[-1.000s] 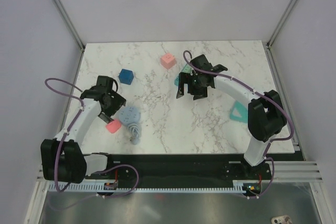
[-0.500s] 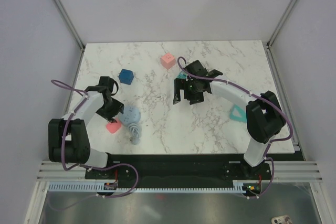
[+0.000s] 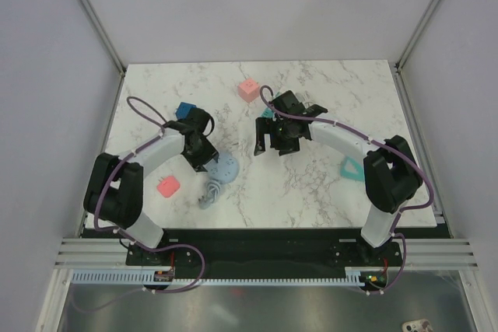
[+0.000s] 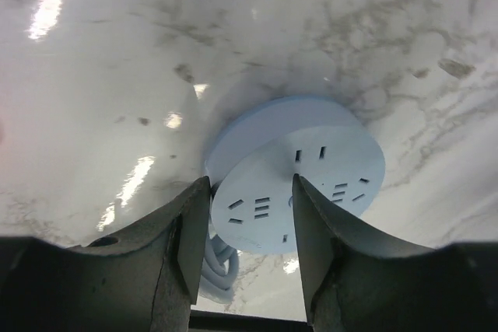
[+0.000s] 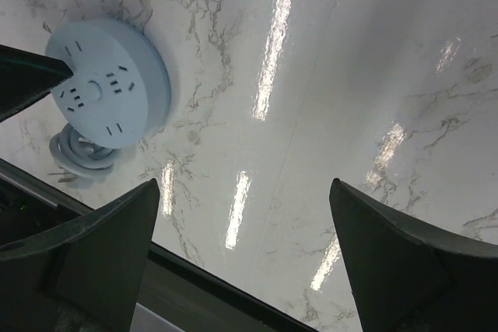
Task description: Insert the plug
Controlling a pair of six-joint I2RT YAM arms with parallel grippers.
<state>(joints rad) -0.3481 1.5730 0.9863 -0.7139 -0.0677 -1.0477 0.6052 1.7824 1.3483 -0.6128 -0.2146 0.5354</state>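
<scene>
The round light-blue power socket (image 3: pixel 225 167) lies on the marble table, left of centre. Its coiled cable (image 3: pixel 208 192) lies just in front of it; I cannot make out the plug itself. My left gripper (image 3: pixel 205 155) is at the socket's left edge. In the left wrist view my left gripper (image 4: pixel 250 192) has its fingers part open astride the near rim of the socket (image 4: pixel 311 176). My right gripper (image 3: pixel 270 144) hovers open and empty right of the socket. The right wrist view shows my right gripper (image 5: pixel 243 184) spread wide over bare marble, with the socket (image 5: pixel 109 83) at the upper left.
A pink cube (image 3: pixel 249 89) and a blue cube (image 3: pixel 185 110) sit towards the back. A pink block (image 3: pixel 167 186) lies front left. A teal triangle (image 3: pixel 352 169) lies at the right. A teal piece (image 3: pixel 267 114) peeks out behind the right wrist.
My left gripper has swung right and towards the centre, and the socket and its cable have moved right with it, away from the pink block. My right gripper has shifted slightly left.
</scene>
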